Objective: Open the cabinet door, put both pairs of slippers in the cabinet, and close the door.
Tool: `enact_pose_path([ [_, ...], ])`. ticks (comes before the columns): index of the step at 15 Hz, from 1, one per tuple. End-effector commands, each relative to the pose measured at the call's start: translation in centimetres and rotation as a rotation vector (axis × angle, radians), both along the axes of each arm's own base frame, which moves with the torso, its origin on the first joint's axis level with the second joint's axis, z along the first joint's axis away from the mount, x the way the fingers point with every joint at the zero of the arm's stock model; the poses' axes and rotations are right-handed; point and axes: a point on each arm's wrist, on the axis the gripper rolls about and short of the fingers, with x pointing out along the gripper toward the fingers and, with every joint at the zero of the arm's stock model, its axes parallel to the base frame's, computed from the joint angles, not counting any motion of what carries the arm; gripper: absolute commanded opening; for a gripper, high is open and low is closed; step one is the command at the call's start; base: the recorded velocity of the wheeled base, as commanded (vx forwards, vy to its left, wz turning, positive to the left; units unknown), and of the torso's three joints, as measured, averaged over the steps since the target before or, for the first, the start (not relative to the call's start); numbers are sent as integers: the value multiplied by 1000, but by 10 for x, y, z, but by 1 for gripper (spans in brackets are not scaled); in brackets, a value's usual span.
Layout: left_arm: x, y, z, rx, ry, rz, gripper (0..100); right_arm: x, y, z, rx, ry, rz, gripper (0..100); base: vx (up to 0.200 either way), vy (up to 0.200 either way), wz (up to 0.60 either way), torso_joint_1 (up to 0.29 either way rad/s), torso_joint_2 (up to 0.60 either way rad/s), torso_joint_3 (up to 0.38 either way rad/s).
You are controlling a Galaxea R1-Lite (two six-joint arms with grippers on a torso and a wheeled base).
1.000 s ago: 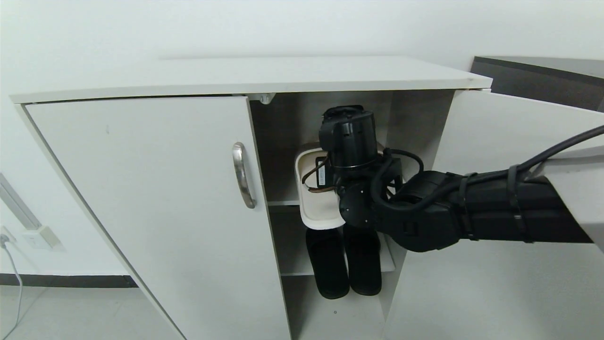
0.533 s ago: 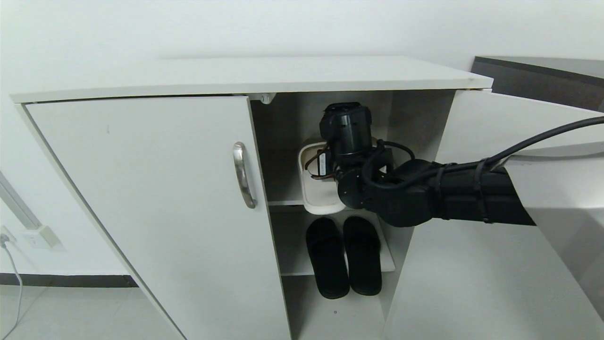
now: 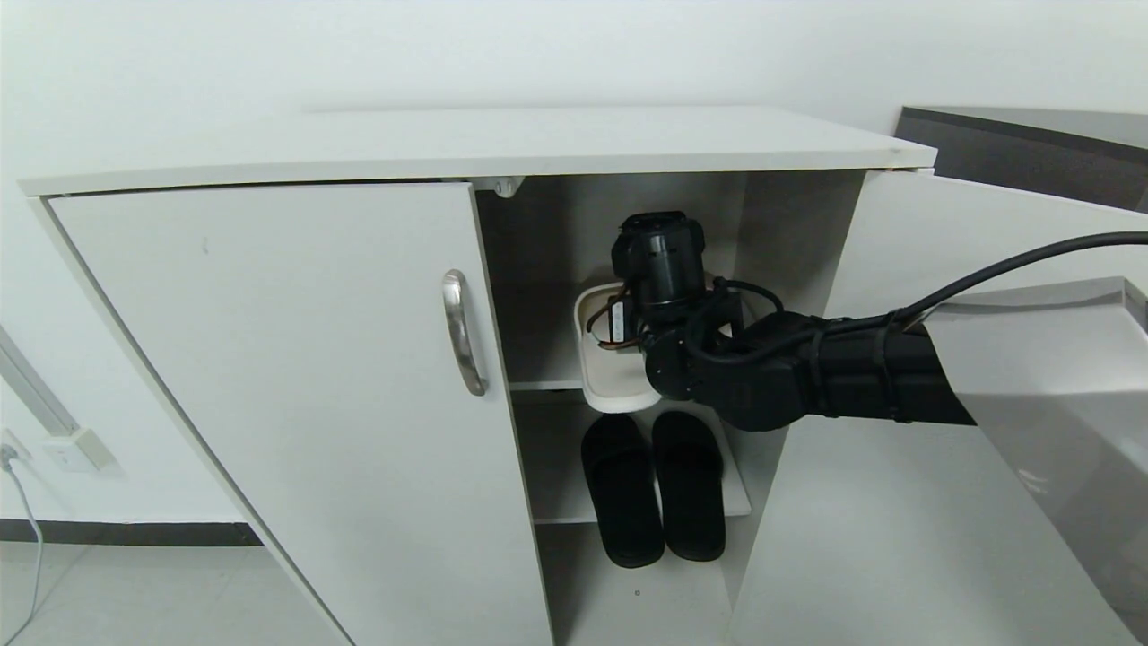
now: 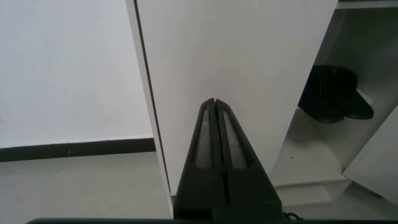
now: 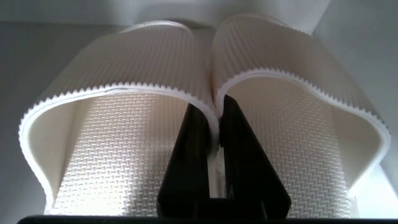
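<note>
The white cabinet (image 3: 466, 144) has its right door (image 3: 906, 502) swung open and its left door (image 3: 269, 386) closed. A pair of black slippers (image 3: 653, 489) lies on the lower shelf, also seen as black slippers (image 4: 336, 96) from the left wrist. My right arm is inside the cabinet at the upper shelf. Its gripper (image 5: 216, 130) is shut on the inner straps of the white slippers (image 5: 124, 130), whose heels (image 3: 614, 381) stick out over the shelf edge. My left gripper (image 4: 215, 106) is shut on nothing, low in front of the closed left door.
The left door carries a metal handle (image 3: 462, 332). A wall socket with a cable (image 3: 18, 458) sits low on the wall at the left. Grey floor (image 4: 81, 186) lies in front of the cabinet.
My right arm has pushed deeper into the cabinet with the white slippers, which now sit farther back over the upper shelf and a little lower than half a second ago.
</note>
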Motion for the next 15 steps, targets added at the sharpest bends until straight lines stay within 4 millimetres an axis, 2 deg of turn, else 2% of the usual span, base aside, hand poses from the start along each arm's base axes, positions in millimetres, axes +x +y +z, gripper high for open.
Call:
enact_pose_path([
  [1,0,0,0,0,2,0,0,1,0,-2,-2,2,-1,0,0,0,0,0,0,0],
  [4,0,0,0,0,1,2,0,1,0,-1,-2,2,-1,0,0,0,0,0,0,0],
  [5,0,0,0,0,1,0,0,1,0,-1,-2,2,-1,100,0,0,0,0,0,0],
  [10,0,0,0,-2,1,2,0,-12,-5,3,-9,11,10,100,0,0,0,0,0,0],
  [12,0,0,0,-2,2,2,0,-29,-8,13,4,10,29,100,0,0,0,0,0,0],
  [15,0,0,0,-2,1,2,0,-67,-16,26,18,22,76,100,0,0,0,0,0,0],
])
